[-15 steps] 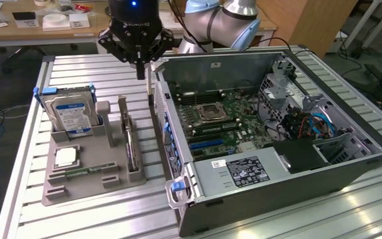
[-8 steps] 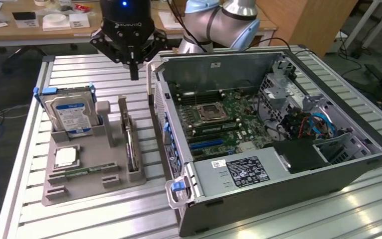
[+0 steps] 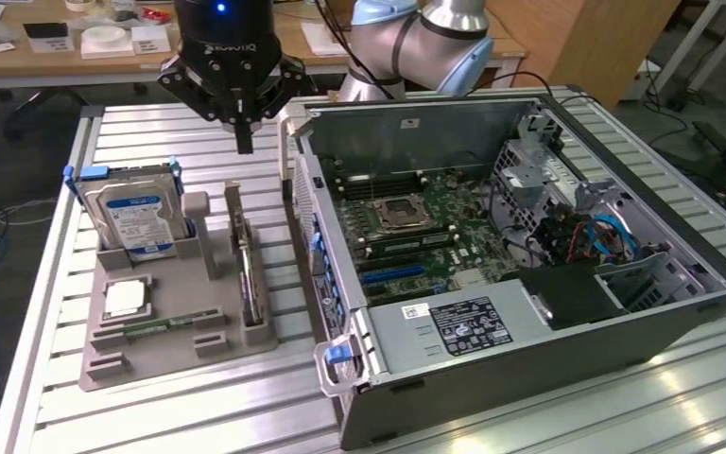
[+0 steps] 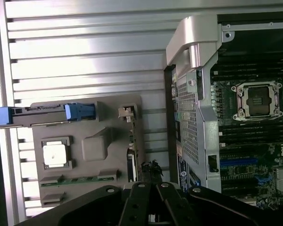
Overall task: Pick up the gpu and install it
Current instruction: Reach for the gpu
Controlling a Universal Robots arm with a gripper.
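Note:
The gpu [image 3: 250,274] stands on edge in a slot along the exterior view's right side of the grey parts tray [image 3: 174,345], a thin green card with a silver bracket. My gripper [image 3: 245,140] hangs above the tray's far end, beyond the card, shut with nothing between its fingers. In the wrist view the gpu [image 4: 131,157] shows edge-on in the tray [image 4: 92,148], just ahead of my gripper [image 4: 150,197]. The open computer case [image 3: 502,378] lies at the exterior view's right, its motherboard [image 3: 414,227] exposed.
A silver hard drive [image 3: 136,213] with a blue label stands in the tray's far left slot. A processor chip [image 3: 126,298] and a memory stick [image 3: 162,326] lie nearer. The case wall [image 3: 319,236] rises close beside the gpu. Desks stand behind the slatted table [image 3: 124,407].

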